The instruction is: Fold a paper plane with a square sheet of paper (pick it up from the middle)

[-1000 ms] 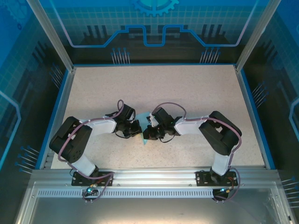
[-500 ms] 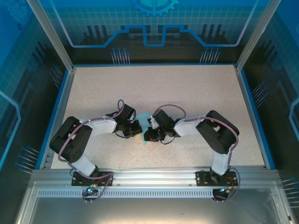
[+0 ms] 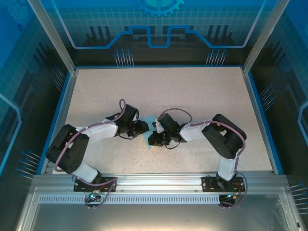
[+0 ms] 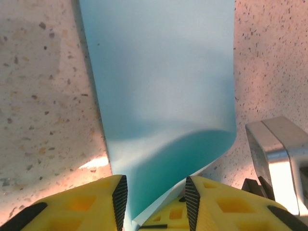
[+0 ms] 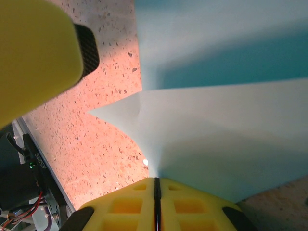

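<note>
So, both arms are crowded around the sheet of paper in the middle of the speckled table.
The right gripper has its yellow fingers pressed tight together on one edge of the light blue sheet, which fans out creased, with a pointed flap sticking out sideways. The left gripper has its fingers apart, and the paper's curled lower edge runs loosely through the gap between them. From above, the paper lies between the two wrists.
</note>
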Motion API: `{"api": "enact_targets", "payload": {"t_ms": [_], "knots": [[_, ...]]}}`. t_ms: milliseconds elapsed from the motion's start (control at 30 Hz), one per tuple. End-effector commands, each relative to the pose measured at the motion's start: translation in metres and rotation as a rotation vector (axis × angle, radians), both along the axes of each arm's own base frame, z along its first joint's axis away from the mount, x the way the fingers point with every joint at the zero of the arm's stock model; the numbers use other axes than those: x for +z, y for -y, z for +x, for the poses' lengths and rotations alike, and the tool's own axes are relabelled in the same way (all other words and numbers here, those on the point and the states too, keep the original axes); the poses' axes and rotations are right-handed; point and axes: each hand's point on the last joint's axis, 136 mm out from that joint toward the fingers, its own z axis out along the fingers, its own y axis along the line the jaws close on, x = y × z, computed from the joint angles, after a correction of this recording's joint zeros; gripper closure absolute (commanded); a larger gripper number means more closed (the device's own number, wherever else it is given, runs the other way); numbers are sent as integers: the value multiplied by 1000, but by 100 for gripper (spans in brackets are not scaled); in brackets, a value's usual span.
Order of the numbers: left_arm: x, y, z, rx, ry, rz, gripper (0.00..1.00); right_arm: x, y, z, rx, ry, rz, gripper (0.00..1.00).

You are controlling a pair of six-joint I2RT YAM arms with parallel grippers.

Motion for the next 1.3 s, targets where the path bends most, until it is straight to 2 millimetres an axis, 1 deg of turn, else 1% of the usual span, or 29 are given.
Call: {"api": "enact_targets", "payload": {"t_ms": [0,100,300,567,767,867,1000,1067,1167,1267], "knots": [[-2,-1,15,1,35,37,59,5,2,0,-12,15,7,92],[-9,-1,18,5,24,54,58,7,1,1,-12,22,12,92],[-15,1,21,3,9,61,49,9,0,3,-11,28,20,90],[-21,-1,17,4,-24,71,48,11,-3,8,-16,46,31,85],[-22,-1,16,6,-35,73,51,16,-7,11,-13,62,46,82],[-15,1,16,1,-19,56,52,15,-5,11,-17,64,41,82],[8,5,16,-21,36,6,52,15,-3,11,-21,65,33,82],[18,4,15,-35,65,-18,55,14,-2,11,-25,61,28,83],[21,-1,9,-71,104,-17,63,14,-1,11,-25,60,29,83],[17,-6,1,-136,130,11,66,14,-1,11,-23,59,26,84]]}}
